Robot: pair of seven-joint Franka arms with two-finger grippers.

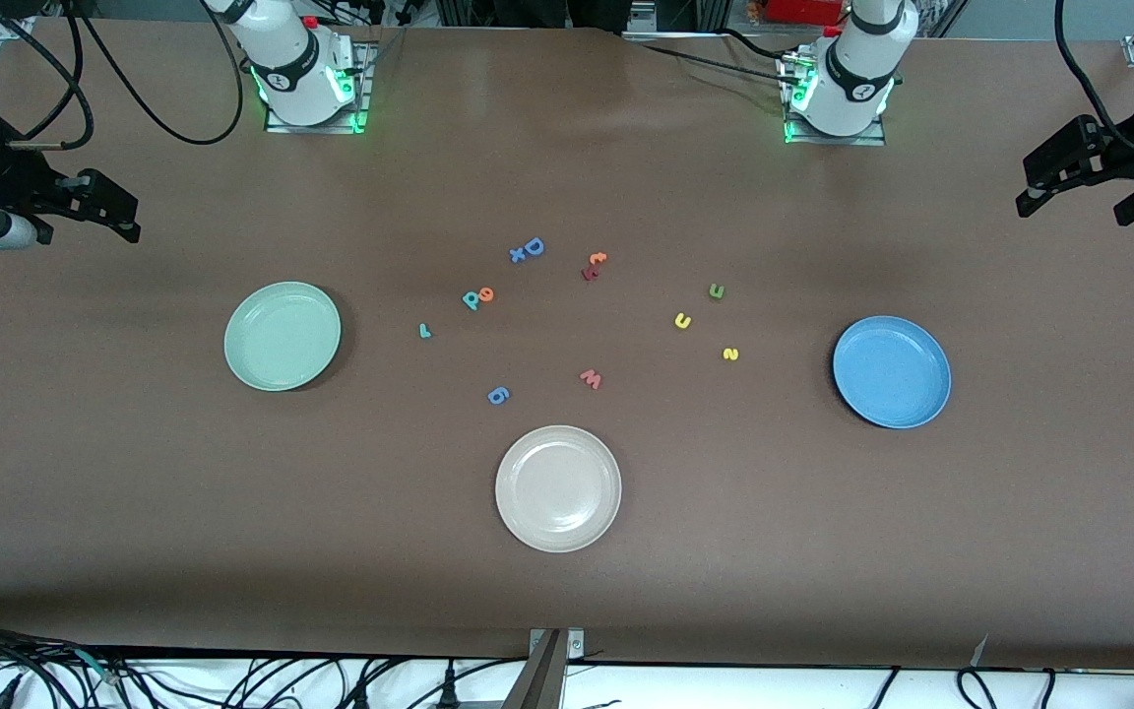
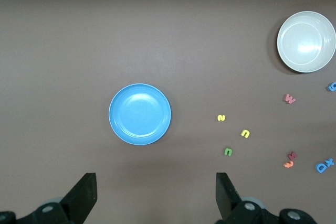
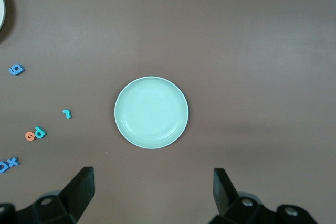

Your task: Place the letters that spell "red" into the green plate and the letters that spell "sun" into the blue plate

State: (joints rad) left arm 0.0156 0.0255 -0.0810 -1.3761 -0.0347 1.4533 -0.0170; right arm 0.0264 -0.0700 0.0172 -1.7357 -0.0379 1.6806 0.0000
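Observation:
The green plate (image 1: 283, 336) (image 3: 151, 112) lies empty toward the right arm's end, the blue plate (image 1: 891, 371) (image 2: 139, 114) empty toward the left arm's end. Between them on the table lie the teal "r" (image 1: 424, 331) (image 3: 66, 113), teal "d" (image 1: 472, 299) (image 3: 40, 132) touching the orange "e" (image 1: 486, 294) (image 3: 30, 136), the green "n" (image 1: 716, 290) (image 2: 228, 152), yellow "u" (image 1: 683, 321) (image 2: 245, 133) and yellow "s" (image 1: 730, 354) (image 2: 221, 118). My right gripper (image 1: 114, 209) (image 3: 154, 195) hangs open high over its table end, my left gripper (image 1: 1084, 205) (image 2: 156, 198) open over the other end.
A beige-white plate (image 1: 558, 487) sits nearest the front camera. Other loose letters lie among the task's: a blue "D" (image 1: 534, 247) with a blue "x" (image 1: 518, 255), a red-orange pair (image 1: 593, 266), a red "w" (image 1: 591, 379), a blue "9" (image 1: 498, 396).

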